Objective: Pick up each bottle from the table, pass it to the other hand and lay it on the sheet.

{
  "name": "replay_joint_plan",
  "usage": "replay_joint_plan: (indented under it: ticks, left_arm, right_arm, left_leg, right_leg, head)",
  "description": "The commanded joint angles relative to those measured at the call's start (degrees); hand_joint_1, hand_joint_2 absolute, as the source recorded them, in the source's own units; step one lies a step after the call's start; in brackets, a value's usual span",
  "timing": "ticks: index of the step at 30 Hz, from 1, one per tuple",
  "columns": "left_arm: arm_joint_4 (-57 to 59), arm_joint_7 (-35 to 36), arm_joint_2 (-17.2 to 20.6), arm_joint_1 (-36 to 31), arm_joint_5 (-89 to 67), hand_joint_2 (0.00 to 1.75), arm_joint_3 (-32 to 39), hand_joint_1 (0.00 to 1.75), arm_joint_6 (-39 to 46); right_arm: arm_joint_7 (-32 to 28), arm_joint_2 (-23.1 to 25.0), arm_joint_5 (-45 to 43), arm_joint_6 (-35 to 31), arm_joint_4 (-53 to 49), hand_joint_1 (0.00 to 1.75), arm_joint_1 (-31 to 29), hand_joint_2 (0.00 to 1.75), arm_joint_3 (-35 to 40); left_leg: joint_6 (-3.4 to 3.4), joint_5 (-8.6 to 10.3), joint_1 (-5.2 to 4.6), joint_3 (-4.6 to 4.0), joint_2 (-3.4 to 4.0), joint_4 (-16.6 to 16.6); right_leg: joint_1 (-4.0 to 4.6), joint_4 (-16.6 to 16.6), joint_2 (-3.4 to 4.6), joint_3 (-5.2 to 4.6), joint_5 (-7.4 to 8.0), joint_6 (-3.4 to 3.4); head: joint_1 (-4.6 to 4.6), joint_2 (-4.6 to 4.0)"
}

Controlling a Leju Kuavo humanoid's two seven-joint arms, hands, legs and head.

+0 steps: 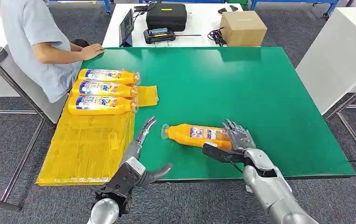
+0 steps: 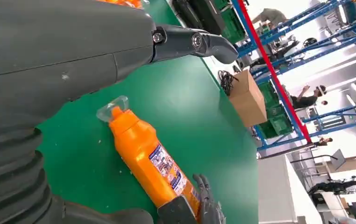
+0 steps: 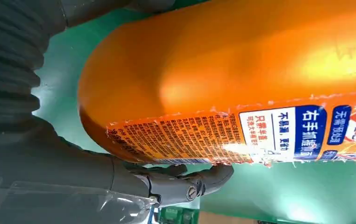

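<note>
Head view: the orange bottle lies on the green counter near its front edge, its base by the right hand. The left hand, fingers spread and empty, hovers just left of its cap. Three bottles lie on the yellow sheet at left.

Left wrist view: the bottle lies below the left hand's fingers.

Right wrist view: the right hand's fingers are open alongside the bottle.
</note>
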Motion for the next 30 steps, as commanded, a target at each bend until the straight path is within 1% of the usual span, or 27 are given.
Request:
replay_joint_plan:
  ticks: [1,4,8,13,19,30]
  left_arm:
    - [2.32,0.23,0.6,-0.07,0.1,1.75,-1.38,0.0,0.05]
    - [2.01,0.24,0.55,0.09,0.11,1.75,-1.18,0.0,0.02]
    - [0.98,0.25,0.5,0.75,-0.02,1.75,-1.02,0.0,0.11]
    - [0.16,0.23,0.55,1.64,-0.07,1.75,-0.9,0.0,0.26]
    - [0.43,0.27,0.6,1.49,-0.29,1.75,-1.12,0.0,0.17]
    - [0.43,0.27,0.6,1.49,-0.29,1.75,-1.12,0.0,0.17]
  right_arm:
    - [-0.27,0.63,0.6,0.95,0.1,0.0,2.41,1.75,2.12]
    - [-0.48,0.72,0.87,1.12,-0.81,0.0,2.65,1.75,2.6]
    - [-0.73,1.61,0.99,1.17,-4.31,0.0,3.15,1.75,3.79]
    - [-0.81,1.21,0.16,2.1,-8.1,0.0,4.12,1.75,5.17]
    - [-0.25,2.23,-0.01,2.4,-5.76,0.0,3.59,1.75,5.93]
    - [-0.25,2.23,-0.01,2.4,-5.76,0.0,3.59,1.75,5.93]
  left_leg:
    - [-0.08,0.01,0.06,0.03,-0.09,-0.05]
    - [-0.15,0.02,0.1,-0.02,-0.14,-0.08]
    - [-0.1,-0.02,0.07,-0.05,-0.02,-0.05]
    - [-0.12,-0.03,0.07,-0.12,-0.02,-0.03]
    - [-0.1,-0.03,0.07,-0.26,-0.02,-0.04]
    - [-0.15,-0.03,0.09,-0.29,-0.04,-0.05]
  right_leg:
    - [0.06,-0.08,-0.12,0.09,-0.02,-0.1]
    - [0.11,-0.12,-0.19,0.07,-0.02,-0.18]
    - [0.07,-0.08,-0.04,0.02,-0.02,-0.11]
    - [0.08,-0.03,-0.06,-0.05,-0.04,-0.13]
    - [0.07,-0.04,-0.05,-0.15,-0.04,-0.11]
    - [0.09,-0.04,-0.06,-0.17,-0.05,-0.16]
  head:
    - [0.02,0.0]
    - [0.0,0.0]
    - [0.02,0.0]
    - [0.0,0.0]
    - [0.0,0.0]
    - [0.0,0.0]
